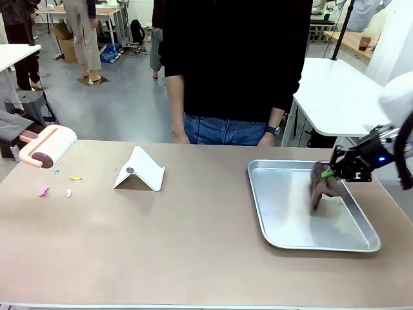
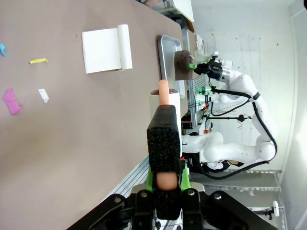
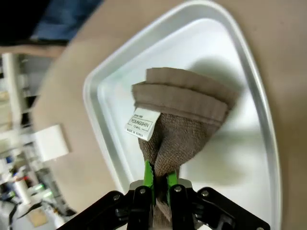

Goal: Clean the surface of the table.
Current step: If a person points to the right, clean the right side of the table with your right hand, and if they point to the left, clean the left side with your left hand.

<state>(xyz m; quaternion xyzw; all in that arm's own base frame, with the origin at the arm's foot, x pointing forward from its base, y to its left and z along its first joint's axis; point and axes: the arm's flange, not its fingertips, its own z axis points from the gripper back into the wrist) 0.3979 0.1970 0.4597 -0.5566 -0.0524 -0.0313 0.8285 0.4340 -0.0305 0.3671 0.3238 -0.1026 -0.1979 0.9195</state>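
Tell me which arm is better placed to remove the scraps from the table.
Left. The left gripper holds the lint roller near the scraps; the right gripper holds a cloth over the tray.

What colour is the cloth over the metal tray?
The woven cloth is brown with a white label; clearest in right wrist view.

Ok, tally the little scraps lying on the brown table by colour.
Blue scrap: 1
Yellow scrap: 1
Pink scrap: 1
White scrap: 1
Total: 4
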